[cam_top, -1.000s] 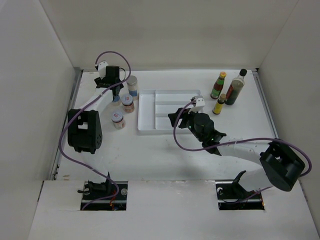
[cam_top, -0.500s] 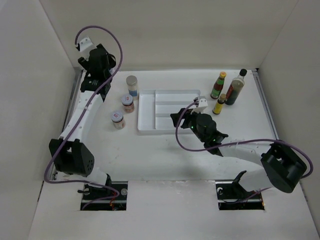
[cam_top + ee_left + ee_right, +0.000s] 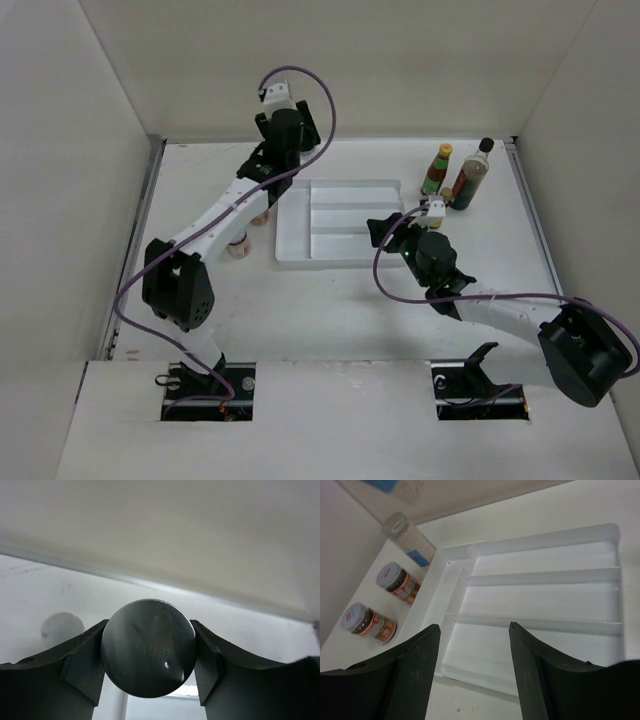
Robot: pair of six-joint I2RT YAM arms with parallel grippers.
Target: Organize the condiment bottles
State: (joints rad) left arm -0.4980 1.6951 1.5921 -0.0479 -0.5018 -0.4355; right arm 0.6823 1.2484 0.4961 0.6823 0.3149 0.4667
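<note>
My left gripper [image 3: 148,655] is shut on a grey-lidded jar [image 3: 148,647], whose round lid fills the gap between the fingers. In the top view the left gripper [image 3: 265,168] hangs by the back left corner of the white divided tray [image 3: 345,185]. The held jar's blue label [image 3: 392,484] shows at the upper edge of the right wrist view. A blue-labelled jar [image 3: 407,537] and two red-labelled jars [image 3: 395,582] [image 3: 367,622] stand left of the tray [image 3: 615,555]. My right gripper [image 3: 472,625] [image 3: 385,228] is open and empty over the tray's near right part.
A red yellow-capped sauce bottle [image 3: 436,172] and a tall dark black-capped bottle [image 3: 470,175] stand at the back right. The tiny yellow bottle is almost hidden behind my right wrist. White walls close in the table. My left arm covers most of the jars from above.
My left arm has swung from the far back left corner to the right, carrying the jar to the tray's back left corner. My right gripper has shifted slightly right.
</note>
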